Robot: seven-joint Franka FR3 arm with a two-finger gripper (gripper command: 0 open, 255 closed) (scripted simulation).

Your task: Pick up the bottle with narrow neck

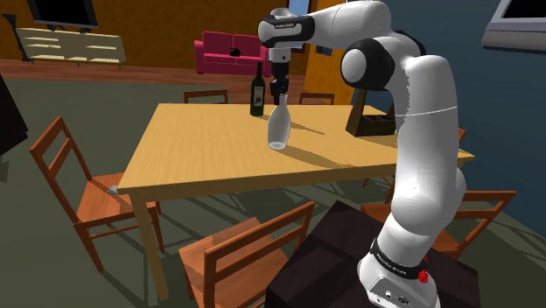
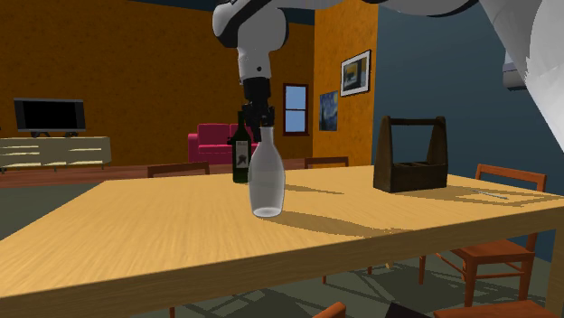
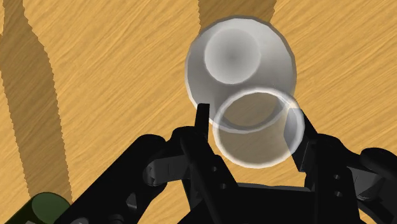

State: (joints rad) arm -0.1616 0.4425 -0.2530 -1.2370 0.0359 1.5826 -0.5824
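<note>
A clear glass bottle [image 1: 278, 131] with a narrow neck stands upright on the wooden table [image 1: 192, 149], near its middle. In the second exterior view the glass bottle [image 2: 267, 181] rests with its base on the table top [image 2: 136, 235]. My black gripper [image 1: 280, 94] comes straight down from above and is open around the bottle's neck. Seen from the wrist, the gripper [image 3: 249, 121] has one finger on each side of the neck's rim, with the bottle's round body [image 3: 238, 60] below. From the second exterior view, the gripper [image 2: 256, 122] sits at the top of the neck.
A dark green wine bottle [image 1: 257, 94] stands just behind the glass one, close to the gripper. A dark wooden carrier [image 1: 372, 122] sits at the table's right side in the shoulder view. Wooden chairs [image 1: 74, 188] ring the table. My dark stand [image 1: 350, 262] is at the front.
</note>
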